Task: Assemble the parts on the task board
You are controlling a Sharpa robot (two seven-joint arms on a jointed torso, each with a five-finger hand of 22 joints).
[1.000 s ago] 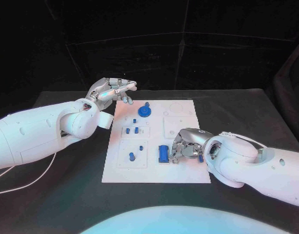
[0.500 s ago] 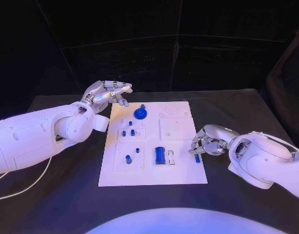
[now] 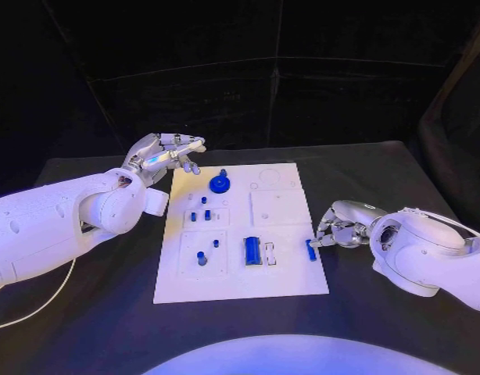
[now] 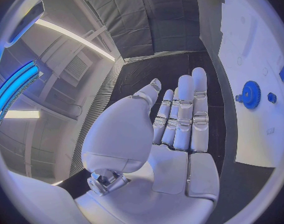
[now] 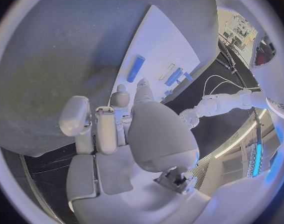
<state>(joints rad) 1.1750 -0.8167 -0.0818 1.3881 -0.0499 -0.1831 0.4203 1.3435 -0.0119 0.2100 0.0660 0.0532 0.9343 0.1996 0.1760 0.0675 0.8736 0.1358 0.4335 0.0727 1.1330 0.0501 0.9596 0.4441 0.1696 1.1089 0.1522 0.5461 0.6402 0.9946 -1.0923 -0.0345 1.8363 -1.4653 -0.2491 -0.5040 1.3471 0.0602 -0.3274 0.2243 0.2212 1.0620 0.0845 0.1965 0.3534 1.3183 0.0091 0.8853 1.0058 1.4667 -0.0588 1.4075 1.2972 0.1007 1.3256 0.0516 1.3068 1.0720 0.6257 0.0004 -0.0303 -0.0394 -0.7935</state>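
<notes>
The white task board point(image 3: 285, 277) lies in the middle of the black table. On it stand a blue gear point(image 3: 219, 184), a blue block point(image 3: 252, 250) and several small blue pegs point(image 3: 203, 258). A short blue rod point(image 3: 311, 250) lies on the board by its right edge, and it lies flat in the right wrist view point(image 5: 136, 68) too. My right hand point(image 3: 336, 228) sits at that edge with its fingertips just beside the rod, holding nothing. Over the board's far left corner hovers my left hand point(image 3: 168, 153), fingers stretched out and empty. The left wrist view shows the gear point(image 4: 249, 94) beyond the straight fingers point(image 4: 182, 114).
Bare black table surrounds the board on all sides, with a dark curtain behind. A white cable point(image 3: 20, 312) trails under my left arm at the near left.
My right hand has drawn back from beside the blue block to the board's right edge, where the blue rod now lies. The left hand has barely moved. The camera view shifted slightly.
</notes>
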